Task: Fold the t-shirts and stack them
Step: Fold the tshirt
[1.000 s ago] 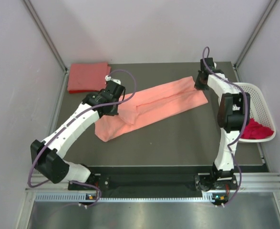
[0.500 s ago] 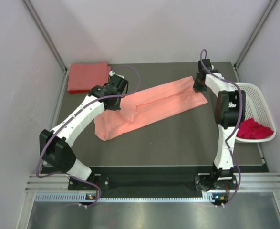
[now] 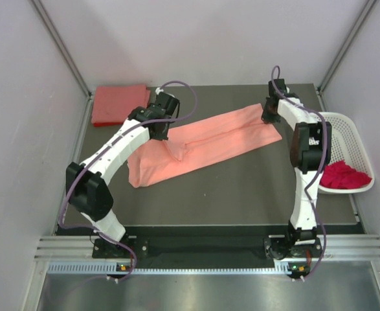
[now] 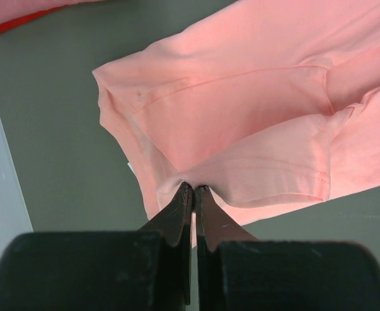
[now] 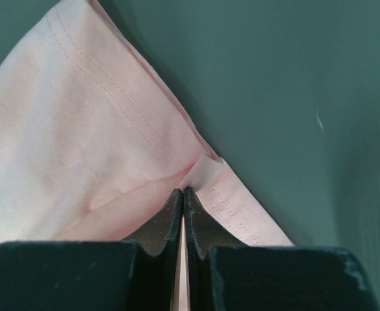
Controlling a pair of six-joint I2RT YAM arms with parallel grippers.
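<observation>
— Pink first: the salmon-pink t-shirt lies as a long narrow strip across the middle of the table, its sides turned in. How far along is that?
— Partway, I judge. The coral-red t-shirt sits folded flat at the far left corner, so 1 looks done.
— And the grippers?
— The left gripper is pinched tight on a bunched edge of the strip's left part. The right gripper is closed on the hem corner at its far right end.
— So what is left?
— Folding this strip crosswise and stacking it on the coral-red one. The magenta-red t-shirt is crumpled in the white basket at the right and untouched, so 2 of 3 remain.
</observation>
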